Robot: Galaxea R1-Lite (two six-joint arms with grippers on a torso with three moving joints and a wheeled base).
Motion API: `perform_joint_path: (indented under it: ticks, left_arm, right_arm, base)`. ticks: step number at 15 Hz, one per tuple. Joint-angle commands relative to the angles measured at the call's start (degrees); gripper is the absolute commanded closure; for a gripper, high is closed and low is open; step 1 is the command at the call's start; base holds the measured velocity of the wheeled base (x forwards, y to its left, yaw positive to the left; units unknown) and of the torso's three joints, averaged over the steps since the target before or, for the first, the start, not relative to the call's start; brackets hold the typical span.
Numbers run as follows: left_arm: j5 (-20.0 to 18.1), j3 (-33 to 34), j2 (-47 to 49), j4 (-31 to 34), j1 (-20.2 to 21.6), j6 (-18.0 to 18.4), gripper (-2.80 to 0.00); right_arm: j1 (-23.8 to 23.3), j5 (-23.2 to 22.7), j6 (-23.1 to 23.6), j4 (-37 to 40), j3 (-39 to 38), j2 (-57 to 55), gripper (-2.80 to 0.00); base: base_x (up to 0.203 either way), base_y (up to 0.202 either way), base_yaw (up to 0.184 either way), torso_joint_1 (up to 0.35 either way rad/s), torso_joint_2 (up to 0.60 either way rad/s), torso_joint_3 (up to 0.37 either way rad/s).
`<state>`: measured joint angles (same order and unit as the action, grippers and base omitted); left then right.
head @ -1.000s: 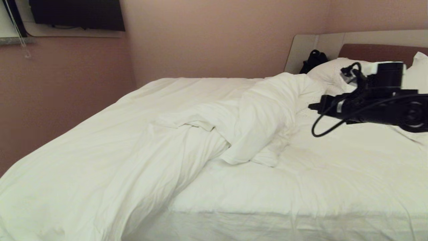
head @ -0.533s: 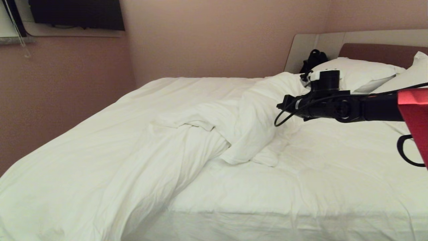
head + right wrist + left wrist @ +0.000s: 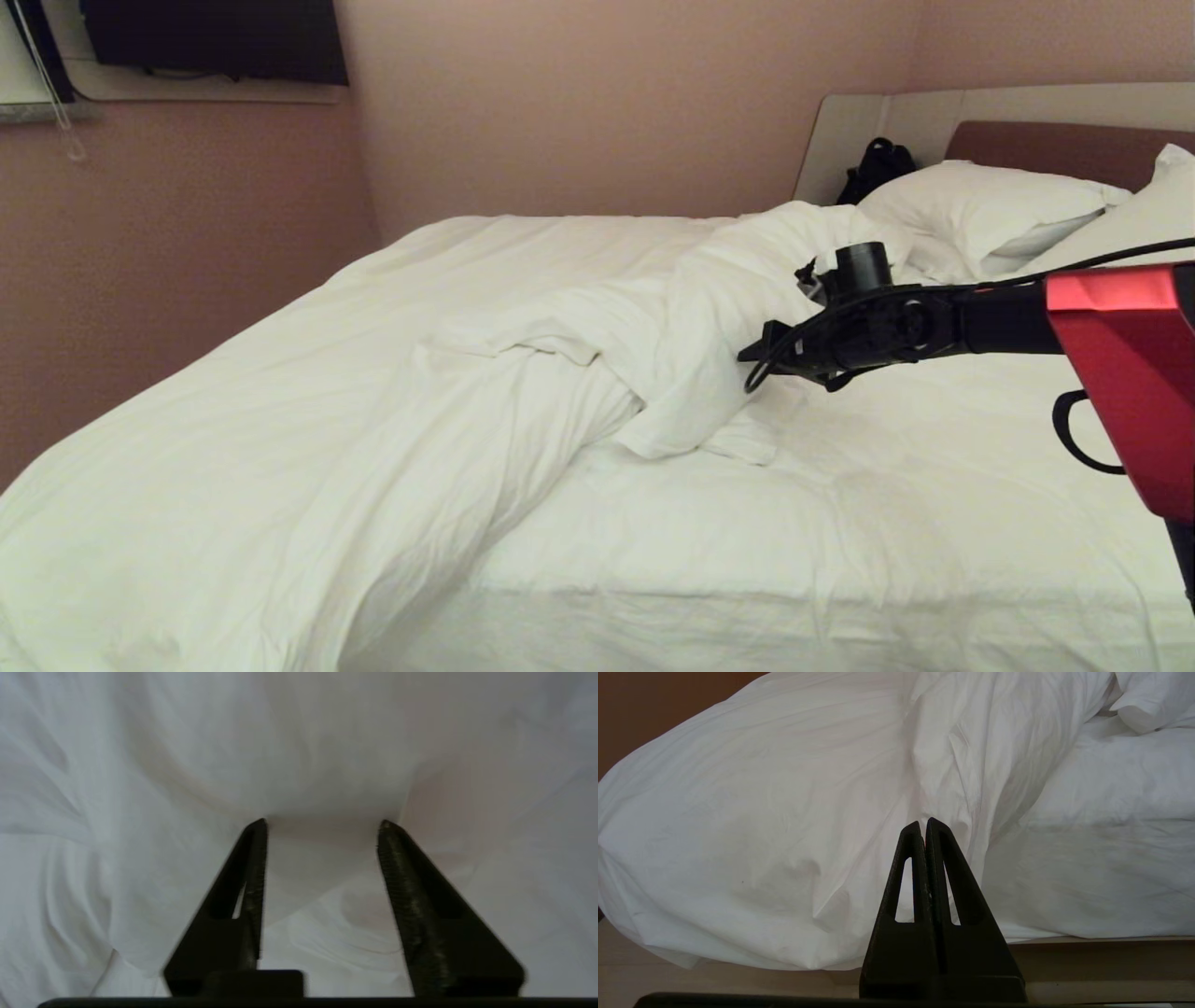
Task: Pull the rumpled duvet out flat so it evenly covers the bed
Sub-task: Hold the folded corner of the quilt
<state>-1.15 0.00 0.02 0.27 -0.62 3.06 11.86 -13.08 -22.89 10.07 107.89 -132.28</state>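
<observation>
The rumpled white duvet [image 3: 420,401] covers the bed's left part and is bunched into a thick fold [image 3: 719,327] across the middle. The bed's [image 3: 934,485] right part shows bare sheet. My right gripper [image 3: 750,358] reaches in from the right, low over the sheet, right at that fold. In the right wrist view this gripper [image 3: 322,823] is open, its fingertips [image 3: 258,828] at the puffy duvet edge [image 3: 327,742], with nothing gripped. My left gripper [image 3: 923,821] is shut and empty, held up beside the bed, facing the duvet [image 3: 761,812] where it hangs over the side.
Two white pillows [image 3: 980,210] lie against the headboard [image 3: 1055,140], with a black bag [image 3: 873,168] beside them. A dark screen [image 3: 215,37] hangs on the pink wall at far left. Wooden floor [image 3: 691,984] shows below the hanging duvet.
My right arm has swung left and down across the bed, from in front of the pillows to the duvet's bunched fold. The duvet itself has not moved.
</observation>
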Motion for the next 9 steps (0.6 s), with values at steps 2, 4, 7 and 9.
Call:
perform_joint_path:
  ticks: [2,4,7,9]
  left_arm:
    - [0.00,0.00,-0.02,0.00,0.01,0.02,0.00]
    - [0.00,0.00,-0.02,0.00,0.01,0.02,0.00]
    - [0.00,0.00,-0.02,0.00,0.01,0.02,0.00]
    - [0.00,0.00,-0.02,0.00,0.01,0.02,0.00]
  right_arm:
    - [0.44,-0.10,-0.13,1.18,0.04,0.44,-2.80]
    - [0.45,-0.27,-0.22,1.00,0.53,0.34,-2.80]
    - [0.44,-2.87,-0.31,0.10,2.49,-0.84,-2.80]
    - [0.44,-5.11,-0.32,-2.73,2.50,-2.37,-2.80]
  base:
    - [0.000,0.000,0.000,0.000,0.00,0.000]
    - [0.000,0.000,0.000,0.000,0.00,0.000]
    - [0.000,0.000,0.000,0.000,0.00,0.000]
    - [0.000,0.000,0.000,0.000,0.00,0.000]
